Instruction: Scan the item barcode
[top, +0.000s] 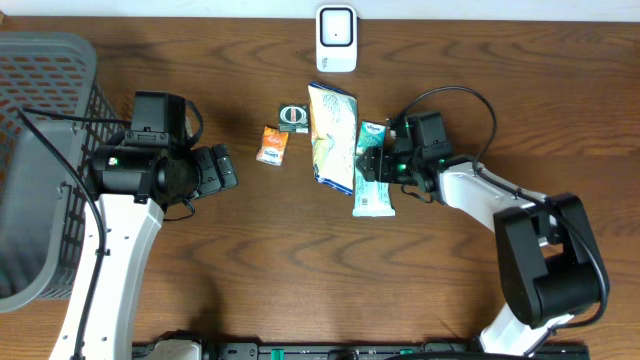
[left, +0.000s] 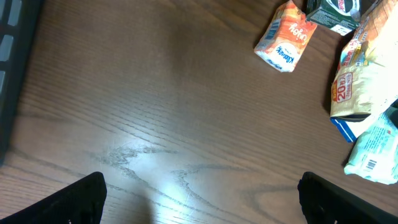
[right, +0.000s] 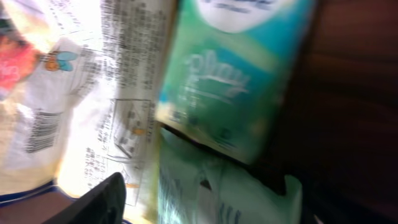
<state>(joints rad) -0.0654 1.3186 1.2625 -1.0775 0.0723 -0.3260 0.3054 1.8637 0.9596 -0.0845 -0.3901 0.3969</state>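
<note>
Right tool (top: 370, 165) sits low over the join of two packs lying end to end on the surface (top: 300, 260): green tissue pack (top: 372, 138) on the scanner side, pale wipes pack (top: 374, 197) on the near side; which of the two is the item, I cannot tell.

Both packs run lengthwise toward the scanner (top: 336, 38), just beside the snack bag (top: 332, 135); the right arm reaches in from the side, so its fingers stand across that long axis.

Right wrist view is blurred; one dark finger (right: 102, 199) shows left of the wipes pack; the tool is merely straddling, not yet clamped.

Left tool (top: 225, 168) is spread wide and holds nothing, well apart past the orange packet (top: 271, 145); the right arm is plainly the nearer.

Judgement: the lift goes up and toward the scanner, barcode side turned to face it.
</note>
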